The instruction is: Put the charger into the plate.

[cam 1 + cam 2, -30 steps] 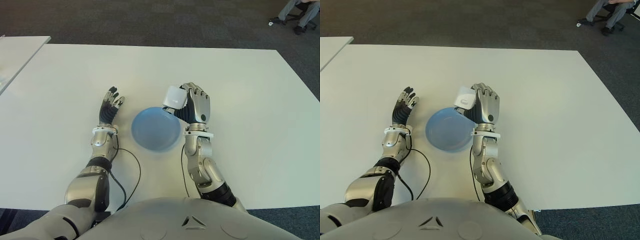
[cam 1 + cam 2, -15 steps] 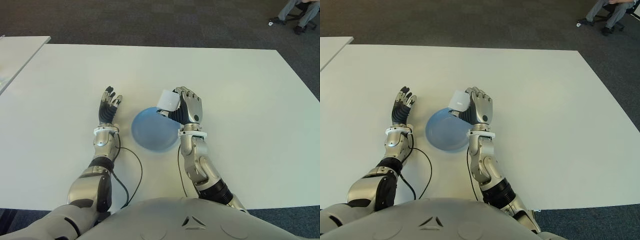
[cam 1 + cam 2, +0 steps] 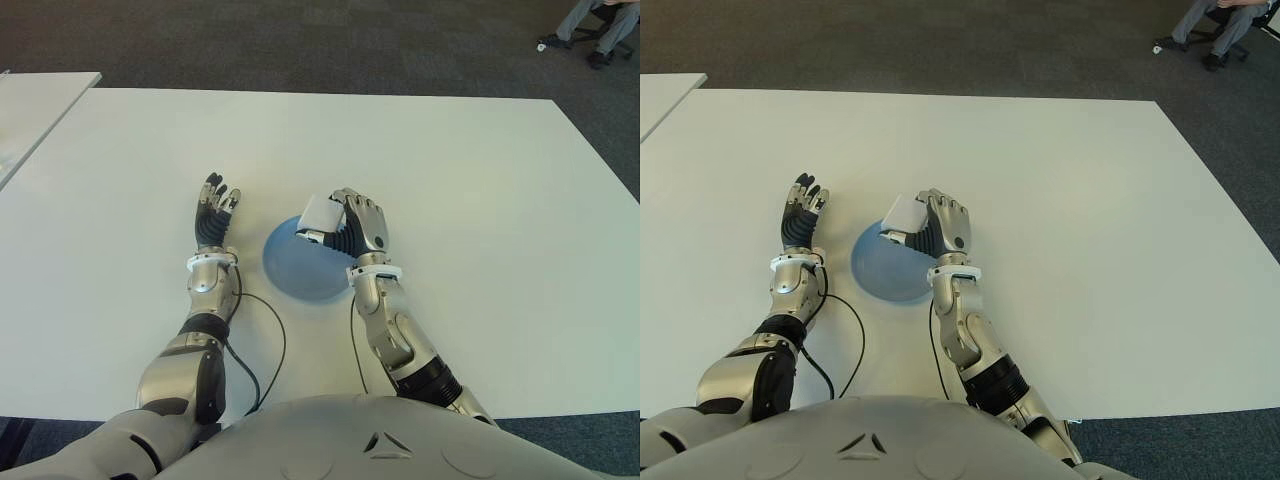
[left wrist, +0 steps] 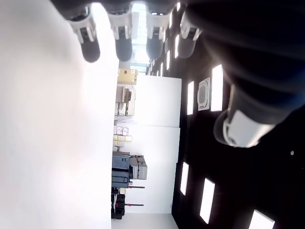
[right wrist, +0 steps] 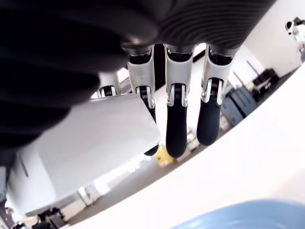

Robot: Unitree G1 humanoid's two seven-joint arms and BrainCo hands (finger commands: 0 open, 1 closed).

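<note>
gripping the white charger over the blue plate, right hand; left hand spread empty beside it.

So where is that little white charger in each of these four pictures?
Left eye view: the charger is held in the right robot hand, over the far edge of the blue plate.
Right eye view: same spot, charger above the plate's far edge.
Left wrist view: not in it.
Right wrist view: the big white block against the fingers.
Shared landmark: the blue plate, a sliver of it in the right wrist view.
</note>
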